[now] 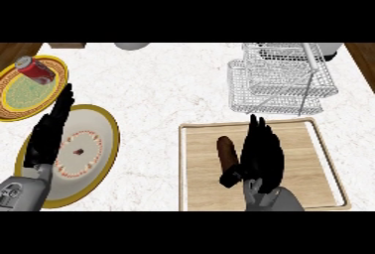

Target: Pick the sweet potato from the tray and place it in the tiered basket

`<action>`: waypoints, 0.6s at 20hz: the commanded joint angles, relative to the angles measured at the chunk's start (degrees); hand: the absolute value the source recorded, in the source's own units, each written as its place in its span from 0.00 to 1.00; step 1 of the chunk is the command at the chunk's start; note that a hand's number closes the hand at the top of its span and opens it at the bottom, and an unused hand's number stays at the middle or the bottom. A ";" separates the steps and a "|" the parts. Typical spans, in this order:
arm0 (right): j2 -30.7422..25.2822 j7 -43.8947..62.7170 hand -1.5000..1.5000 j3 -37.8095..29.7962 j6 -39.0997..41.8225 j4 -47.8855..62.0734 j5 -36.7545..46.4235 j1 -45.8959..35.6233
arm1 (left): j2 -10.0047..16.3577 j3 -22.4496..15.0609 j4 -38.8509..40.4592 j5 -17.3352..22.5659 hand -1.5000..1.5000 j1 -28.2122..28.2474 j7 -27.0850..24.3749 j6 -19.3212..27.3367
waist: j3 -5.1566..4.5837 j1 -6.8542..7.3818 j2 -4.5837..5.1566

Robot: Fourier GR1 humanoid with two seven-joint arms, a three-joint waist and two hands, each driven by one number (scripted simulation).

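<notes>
Toward the counter's right, the wooden tray (322, 163) holds the sweet potato (226, 150), just in front of the wire tiered basket (282, 79), while the right hand (262, 156) lies beside it, fingers straight, thumb at its lower end, grasping nothing, and the left hand (45, 136) hangs open over a gold-rimmed plate (102, 149).
</notes>
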 commanded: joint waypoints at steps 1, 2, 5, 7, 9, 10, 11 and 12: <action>0.95 13.65 0.00 1.03 4.63 0.38 0.04 -1.62 | -0.30 0.38 -0.10 0.20 0.50 -0.69 0.10 -0.67 | 0.00 0.07 -0.05; 0.95 13.65 0.00 0.11 3.12 2.88 -0.53 -2.58 | -0.30 0.35 -0.35 -0.17 0.50 0.29 -0.58 -0.55 | 0.05 0.49 0.08; 0.95 13.66 0.00 -0.42 2.30 3.97 -1.57 -2.52 | -1.01 -0.16 -0.67 -0.52 0.50 -0.48 1.69 -0.30 | 0.05 0.43 0.11; 0.95 13.66 0.00 1.27 -0.79 3.98 -0.21 0.90 | -1.21 -0.98 -3.04 -1.71 0.50 0.57 2.14 0.58 | 0.11 0.42 -0.04; 0.95 13.66 0.00 -0.90 2.73 1.77 -1.07 0.44 | -0.28 0.51 -2.41 -0.71 0.50 0.87 1.91 -0.54 | 0.07 0.01 -0.05; 0.95 13.66 0.00 1.15 1.05 2.56 -0.61 1.47 | 0.30 1.83 -0.94 0.49 0.50 0.37 0.23 -1.92 | 0.03 0.00 0.02; 0.95 13.66 0.00 -1.27 0.98 5.73 -1.59 -2.56 | -0.92 0.27 -0.17 -1.14 0.50 -0.35 0.80 -0.93 | 0.04 0.29 0.23; 0.95 13.66 0.00 -1.31 1.99 2.82 -1.47 -1.16 | -0.56 0.97 -0.52 -0.13 0.50 1.95 -0.99 -2.02 | 0.03 0.19 0.03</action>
